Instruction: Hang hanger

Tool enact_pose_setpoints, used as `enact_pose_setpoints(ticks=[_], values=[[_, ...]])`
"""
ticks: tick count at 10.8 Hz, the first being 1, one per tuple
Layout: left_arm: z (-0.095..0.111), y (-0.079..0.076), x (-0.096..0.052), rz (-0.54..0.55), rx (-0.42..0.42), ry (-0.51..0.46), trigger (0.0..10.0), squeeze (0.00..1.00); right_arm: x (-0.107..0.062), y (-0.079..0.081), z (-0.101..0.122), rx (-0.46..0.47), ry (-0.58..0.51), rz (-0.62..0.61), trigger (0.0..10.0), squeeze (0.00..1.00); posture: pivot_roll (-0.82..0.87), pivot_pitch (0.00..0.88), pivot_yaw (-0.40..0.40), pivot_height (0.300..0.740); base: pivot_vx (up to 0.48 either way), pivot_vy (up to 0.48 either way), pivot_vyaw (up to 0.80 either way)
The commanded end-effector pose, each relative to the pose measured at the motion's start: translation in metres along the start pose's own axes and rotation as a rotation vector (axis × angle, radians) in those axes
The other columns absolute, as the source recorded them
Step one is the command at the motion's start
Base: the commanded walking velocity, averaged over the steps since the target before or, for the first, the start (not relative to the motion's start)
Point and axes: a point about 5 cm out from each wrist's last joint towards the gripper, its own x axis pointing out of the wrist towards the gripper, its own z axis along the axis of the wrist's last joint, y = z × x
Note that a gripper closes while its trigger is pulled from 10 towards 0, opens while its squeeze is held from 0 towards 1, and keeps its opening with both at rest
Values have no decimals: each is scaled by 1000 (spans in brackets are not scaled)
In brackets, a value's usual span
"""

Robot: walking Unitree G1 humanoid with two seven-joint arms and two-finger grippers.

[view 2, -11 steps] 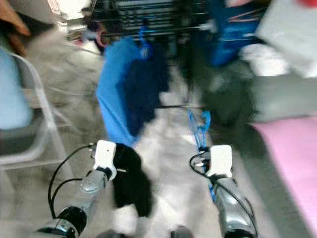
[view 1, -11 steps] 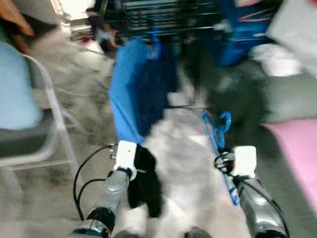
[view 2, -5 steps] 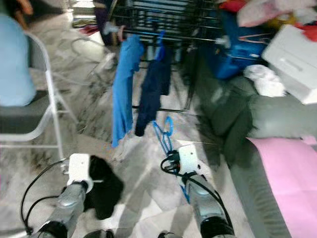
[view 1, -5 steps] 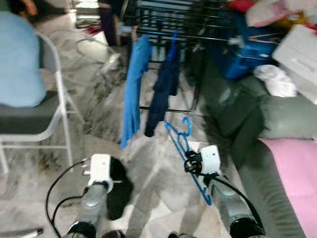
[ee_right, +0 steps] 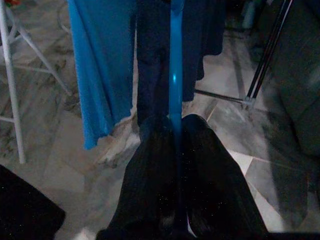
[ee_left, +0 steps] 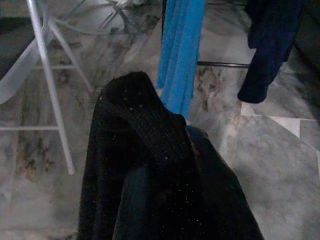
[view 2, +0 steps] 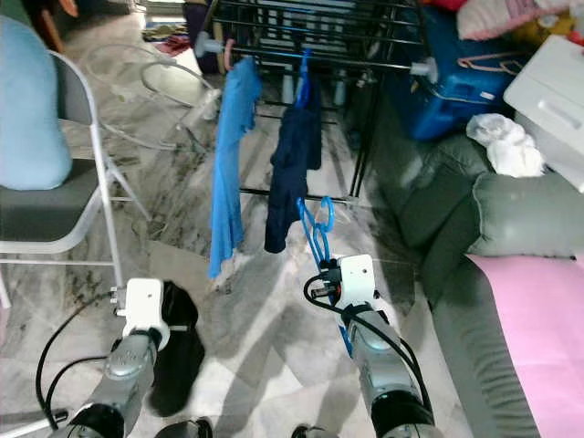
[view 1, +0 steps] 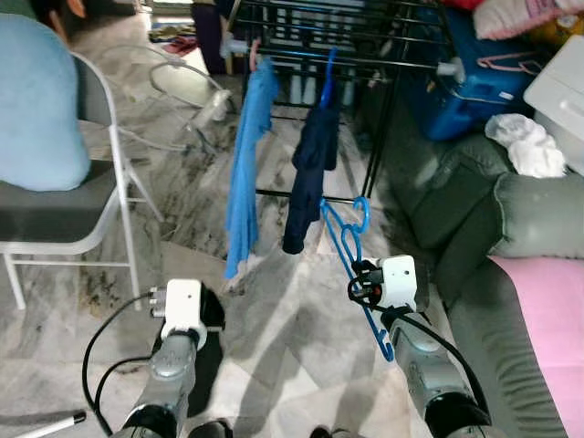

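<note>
Right wrist view: the right gripper [ee_right: 175, 150] is seen clamped on a thin blue plastic hanger [ee_right: 175, 85], w/ one black finger [ee_right: 150, 185] at each side of it. From the head views the hanger [view 1: 351, 251] is held above the grey marble floor [view 1: 292, 319], hook end up, just in front of the rack's hanging clothes but not touching the rail. The left gripper [ee_left: 150, 165] is holding a black cloth [ee_left: 135, 150]. Further, a long bright-blue garment [view 1: 246, 164] and a dark navy garment [view 1: 310, 164] are hung side by side on a black metal drying rack [view 1: 383, 64]. At left a grey folding chair [view 1: 82, 210] w/ a light blue cushion [view 1: 41, 100] is stood; at right a grey-green sofa [view 1: 511, 219] w/ a pink cover [view 1: 547, 310].
</note>
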Motion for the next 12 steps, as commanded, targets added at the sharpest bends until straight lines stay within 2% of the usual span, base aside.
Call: enact_pose_setpoints(ticks=[1, 3, 7, 8, 9, 12], values=[[2, -4, 0, -15, 0, -14, 10000, 0, -3, 1, -1, -7, -14, 1, 10000, 0, -20, 123, -44, 740, -319, 0, 0], [3, -15, 2, -35, -5, -5, 10000, 0, -7, -1, -7, -13, 7, -3, 10000, 0, -30, 113, -51, 740, -322, 0, 0], [10, -16, 5, -52, -9, -32, 10000, 0, -2, -1, 3, -7, -24, -13, 10000, 0, -22, 119, -26, 740, -325, 0, 0], [18, -18, 6, -74, -15, -68, 10000, 0, -3, 0, 4, 2, -35, -21, 10000, 0, -16, 130, -20, 740, -322, 0, 0], [26, -23, 7, -100, -9, -108, 10000, 0, -5, 2, 3, 5, -36, -25, 10000, 0, -15, 142, -16, 740, 0, 0, 0], [26, -25, 4, -116, -8, -113, 10000, 0, -10, 2, -2, 2, -24, -34, 10000, 0, -15, 167, -8, 740, -166, 0, 0]])
